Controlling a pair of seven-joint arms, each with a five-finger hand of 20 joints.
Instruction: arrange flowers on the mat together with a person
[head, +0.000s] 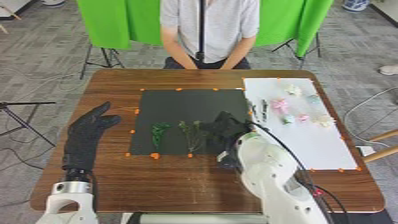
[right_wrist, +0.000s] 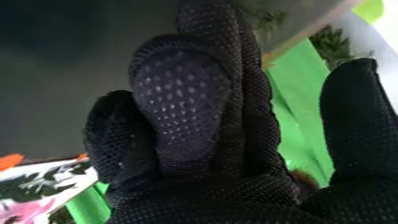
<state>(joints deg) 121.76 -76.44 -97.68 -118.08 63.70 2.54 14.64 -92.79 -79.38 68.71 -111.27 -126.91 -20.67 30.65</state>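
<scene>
Black fabric covers my right hand (head: 226, 131), thumb (right_wrist: 358, 115) standing wide of the fingers (right_wrist: 182, 95), over the dark mat (head: 185, 104), just beside a thin green sprig (head: 191, 133).

No readable text, labels, brands, numbers or signs.

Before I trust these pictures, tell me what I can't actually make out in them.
- Head view: the part of the dark mat beneath the right hand, which hides it.
- Head view: whether that hand touches the mat; black glove blends into dark surface.
- Head view: petal detail of the pink flowers, too small.
- Right wrist view: the full pink bloom, cut off by the edge.
</scene>
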